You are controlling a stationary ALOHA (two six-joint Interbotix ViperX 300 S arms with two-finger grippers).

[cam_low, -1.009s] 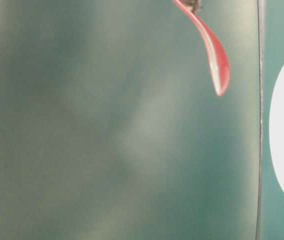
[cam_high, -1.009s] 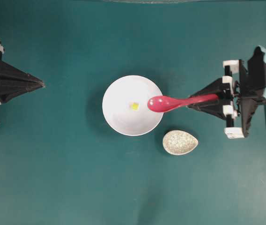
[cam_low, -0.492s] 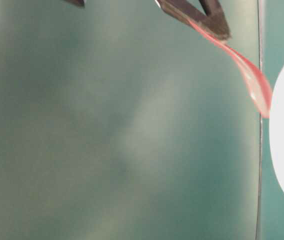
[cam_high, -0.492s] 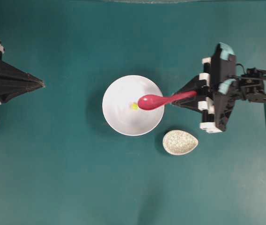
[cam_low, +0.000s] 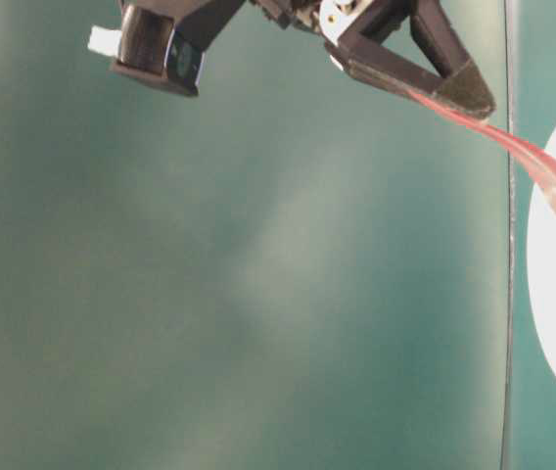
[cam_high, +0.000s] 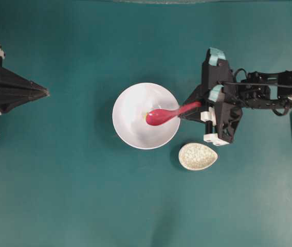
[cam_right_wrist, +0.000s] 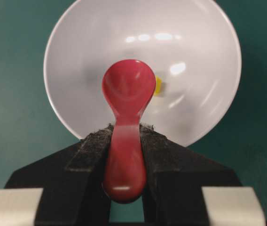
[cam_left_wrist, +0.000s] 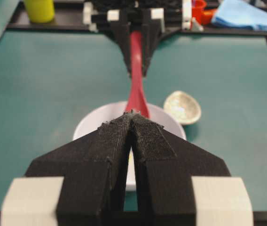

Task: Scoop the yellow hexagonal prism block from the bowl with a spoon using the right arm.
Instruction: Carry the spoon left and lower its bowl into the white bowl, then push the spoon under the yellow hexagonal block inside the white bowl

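Claw on my right arm gripped the spoon by its handle, head inside the bowl at frame centre, covering most of the yellow block. Left claw sat closed, far left.

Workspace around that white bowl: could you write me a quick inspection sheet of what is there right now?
Surface: teal table top, flat, no spills seen.
Job's things: white bowl; pink-red spoon, head inside the bowl; yellow block in the bowl, mostly hidden beside the spoon's head.
Clutter: speckled spoon rest beside the bowl, apart from it.
Claws: right claw shut on the spoon's handle; left claw shut, holding nothing, parked far from the bowl.
Cables: black cables along the right arm, off the table.
Surroundings: yellow cup, blue cloth and a red item on the far shelf.
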